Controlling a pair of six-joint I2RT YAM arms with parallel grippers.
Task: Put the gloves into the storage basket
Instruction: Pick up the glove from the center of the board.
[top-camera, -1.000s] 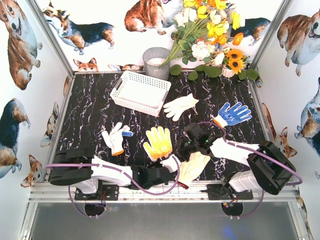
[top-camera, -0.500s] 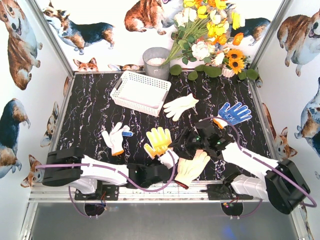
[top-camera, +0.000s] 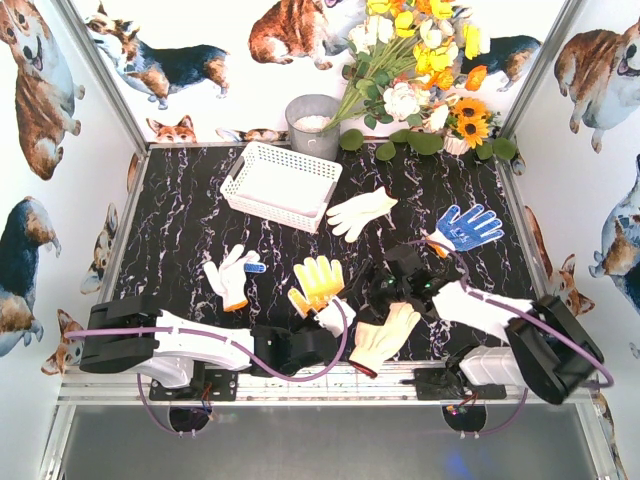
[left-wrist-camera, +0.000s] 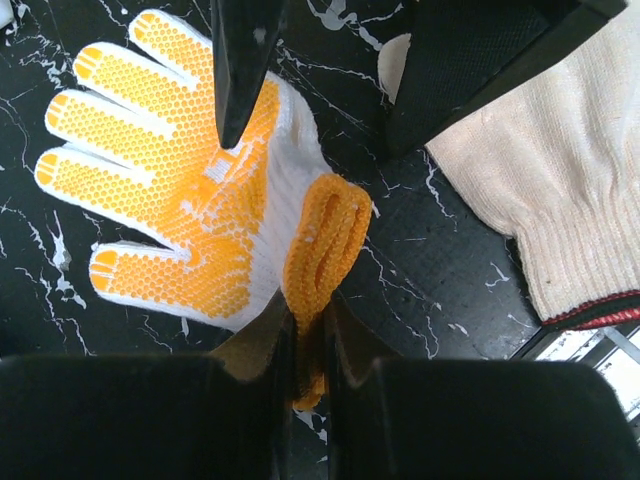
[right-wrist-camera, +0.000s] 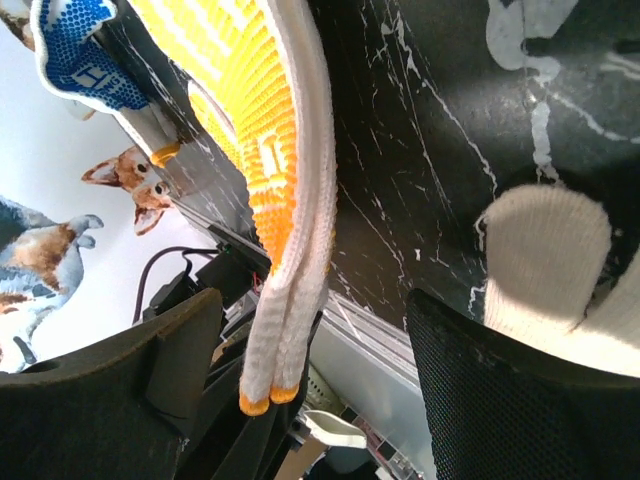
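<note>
Black marble, veined white, is presented as the table (top-camera: 190, 230), on which everything is laid. At its far side, left of centre, the storage basket (top-camera: 278, 183), white and lattice-sided, is set. The left arm (top-camera: 200, 345) and right arm (top-camera: 490, 310) are extended from the near edge. Five gloves are spread on the table, all apart from the basket: a plain white glove (top-camera: 360, 212) nearest it, a blue-dotted glove (top-camera: 465, 227) at right, a white glove (top-camera: 232, 277) at left, a cream glove (top-camera: 385, 335) near the front edge, and an orange-palmed glove (top-camera: 315, 283) at centre. The left jaws are closed on the orange cuff (left-wrist-camera: 325, 230) of the orange-palmed glove. The right jaws are held wide apart just right of that glove, with nothing gripped.
</note>
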